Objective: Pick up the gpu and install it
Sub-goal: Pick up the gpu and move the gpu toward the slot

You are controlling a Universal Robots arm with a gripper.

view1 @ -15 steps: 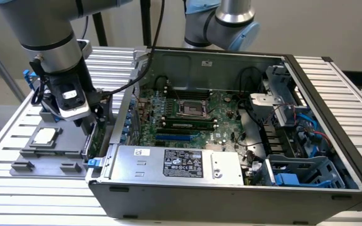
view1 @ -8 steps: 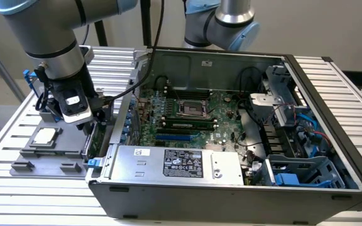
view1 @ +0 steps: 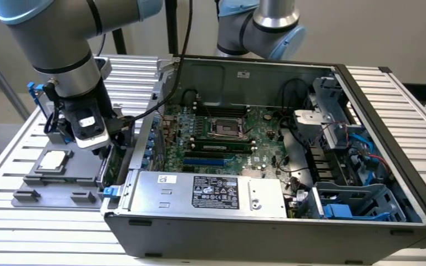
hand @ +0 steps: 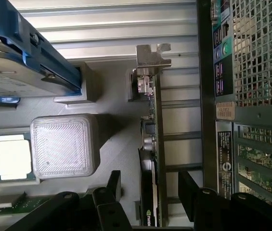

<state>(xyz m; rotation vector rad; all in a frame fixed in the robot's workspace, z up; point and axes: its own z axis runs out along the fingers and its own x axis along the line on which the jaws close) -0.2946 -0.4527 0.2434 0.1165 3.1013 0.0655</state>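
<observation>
The gpu (hand: 154, 144) stands on edge in a grey parts holder (hand: 119, 149), a thin dark green board with its silver bracket (hand: 152, 55) at one end. My gripper (hand: 150, 190) is open and hangs over the card's other end. One black finger (hand: 112, 185) is on each side of the board, with a gap to it. In the exterior view the gripper (view1: 113, 141) is just above the gpu (view1: 111, 165), which sits between the holder (view1: 50, 188) and the outer wall of the open computer case (view1: 390, 166).
A silver CPU chip (view1: 52, 160) and a hard drive with blue rails (hand: 25, 62) also sit in the holder. Inside the case lie the motherboard (view1: 221, 133), a blue slot (view1: 206, 162) and the power supply (view1: 206, 191). A second arm (view1: 261, 25) stands behind the case.
</observation>
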